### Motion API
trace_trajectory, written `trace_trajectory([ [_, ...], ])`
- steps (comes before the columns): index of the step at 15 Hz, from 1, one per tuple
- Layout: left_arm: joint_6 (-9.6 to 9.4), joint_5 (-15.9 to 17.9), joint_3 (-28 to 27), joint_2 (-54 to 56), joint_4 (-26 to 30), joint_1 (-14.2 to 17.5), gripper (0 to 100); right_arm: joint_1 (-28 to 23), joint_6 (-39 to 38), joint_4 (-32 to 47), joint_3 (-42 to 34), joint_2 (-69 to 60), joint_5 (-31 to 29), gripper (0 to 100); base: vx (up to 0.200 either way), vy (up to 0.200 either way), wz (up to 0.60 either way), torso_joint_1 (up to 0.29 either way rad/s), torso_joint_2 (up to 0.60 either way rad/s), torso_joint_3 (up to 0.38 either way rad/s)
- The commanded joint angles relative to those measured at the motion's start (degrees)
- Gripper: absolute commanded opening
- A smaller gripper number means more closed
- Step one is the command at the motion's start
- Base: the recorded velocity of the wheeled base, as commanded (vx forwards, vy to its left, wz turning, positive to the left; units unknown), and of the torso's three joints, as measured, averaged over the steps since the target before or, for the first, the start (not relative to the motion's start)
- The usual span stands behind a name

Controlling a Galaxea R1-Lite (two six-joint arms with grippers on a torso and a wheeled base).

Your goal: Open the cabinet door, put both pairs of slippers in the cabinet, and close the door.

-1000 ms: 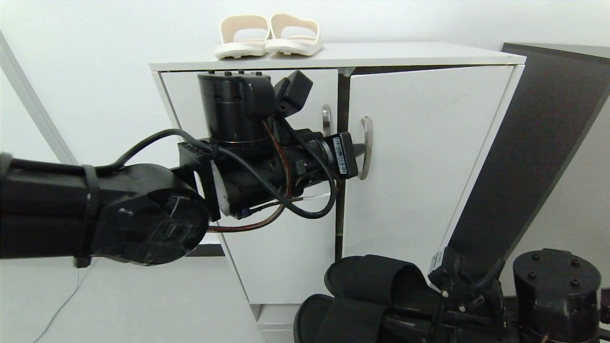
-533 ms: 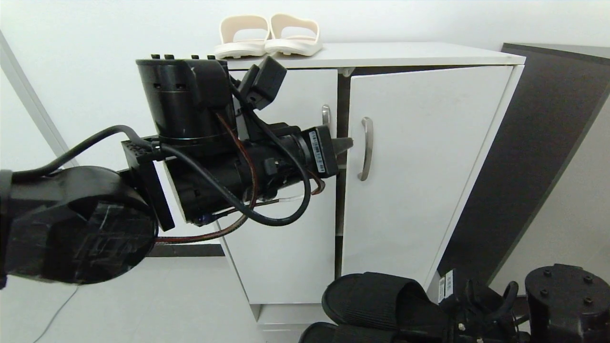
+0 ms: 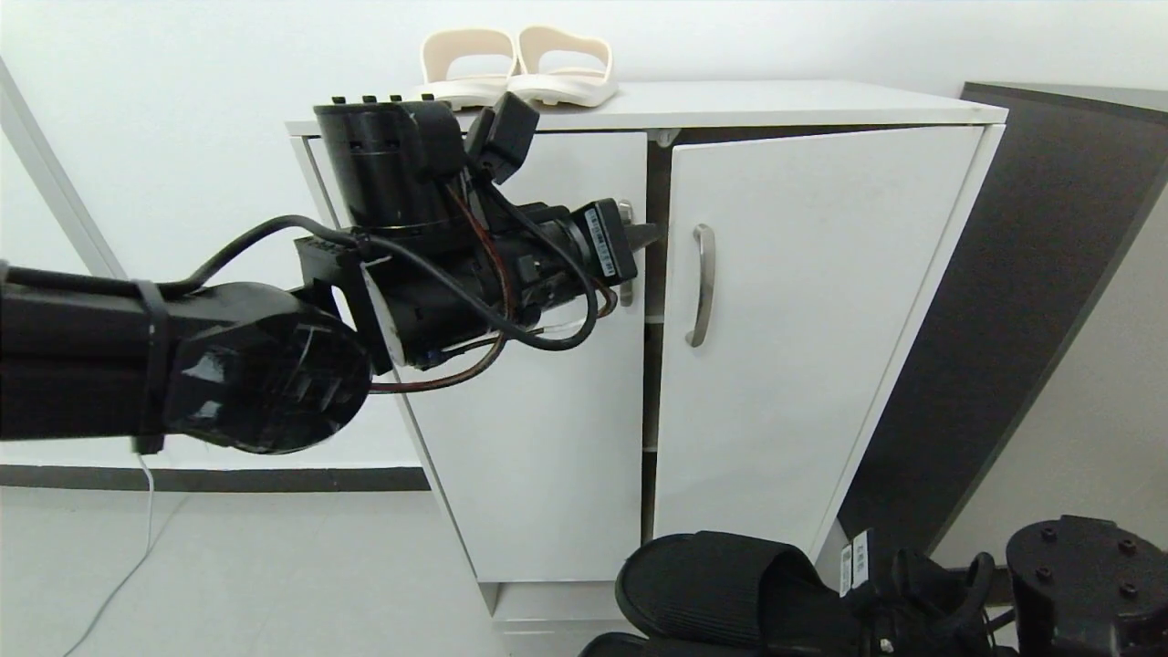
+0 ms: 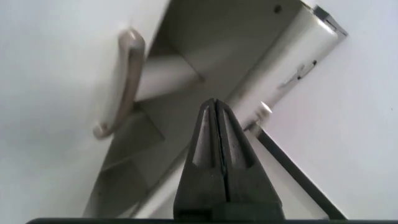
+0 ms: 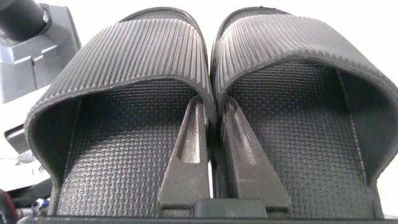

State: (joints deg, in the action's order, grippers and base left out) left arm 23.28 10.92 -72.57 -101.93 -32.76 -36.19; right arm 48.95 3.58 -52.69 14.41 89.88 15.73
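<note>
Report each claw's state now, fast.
Left claw: closed, holding nothing.
Right claw: closed on the black slippers, pinching their inner edges together.

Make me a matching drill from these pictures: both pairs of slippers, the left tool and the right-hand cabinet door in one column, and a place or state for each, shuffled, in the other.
Column one
1. cream slippers
2. black slippers
3. left tool
4. right-hand cabinet door

Column two
A. ajar
B. held by the right tool
C. on the cabinet top
D. shut, holding nothing

Pairs: 1-C, 2-B, 3-D, 4-A
</note>
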Motion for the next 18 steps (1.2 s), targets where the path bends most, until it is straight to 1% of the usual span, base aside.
trace_trajectory([
  [1, 0.27, 0.1, -3.5, -4.4, 0.0, 0.4, 0, 0.4, 0.5, 0.0, -0.4, 0.1, 0.2, 0, 0.000, 0.000, 0.00, 0.000, 0.00, 0.000],
  [5, 0.18, 0.1, -7.3, -7.7, -0.7, 0.3, 0, 0.4, 0.8, 0.0, -0.6, 0.4, 0.7, 0, 0.000, 0.000, 0.00, 0.000, 0.00, 0.000],
  [7, 0.18, 0.0, -7.3, -8.3, -2.7, 0.3, 0, 0.4, 0.8, 0.0, -0.6, 0.6, 0.7, 0, 0.000, 0.000, 0.00, 0.000, 0.00, 0.000],
  [9, 0.27, 0.1, -7.2, -8.3, -2.8, 0.3, 0, 0.4, 0.8, 0.0, -0.7, 0.6, 0.7, 0, 0.000, 0.000, 0.00, 0.000, 0.00, 0.000],
  [11, 0.09, 0.2, -6.6, -8.0, -2.9, -0.3, 0, 1.0, 0.8, 0.0, -1.0, 0.7, 0.7, 0, -0.200, 0.000, 0.00, 0.005, 0.00, 0.000],
  [13, 0.01, 0.2, -4.7, -7.6, -5.8, -2.1, 0, 1.6, 0.8, 0.0, -1.4, 0.6, 0.8, 0, -0.200, 0.000, 0.00, 0.010, 0.00, 0.000],
  [14, 0.09, 0.5, -2.4, -7.1, -9.3, -4.7, 0, 2.3, 0.8, 0.0, -2.0, 0.6, 0.8, 0, -0.200, 0.000, 0.00, 0.002, 0.00, 0.002],
  [16, -0.08, 0.5, -0.6, -6.0, -9.9, -8.2, 0, 3.4, 0.8, -0.1, -2.5, 0.2, 0.8, 0, -0.200, 0.000, 0.00, 0.000, 0.00, 0.007],
  [18, -0.08, 1.1, -0.7, -5.5, -10.0, -9.7, 0, 3.5, 1.1, -0.1, -2.7, 0.2, 0.9, 0, -0.200, 0.000, 0.00, 0.002, 0.00, 0.002],
])
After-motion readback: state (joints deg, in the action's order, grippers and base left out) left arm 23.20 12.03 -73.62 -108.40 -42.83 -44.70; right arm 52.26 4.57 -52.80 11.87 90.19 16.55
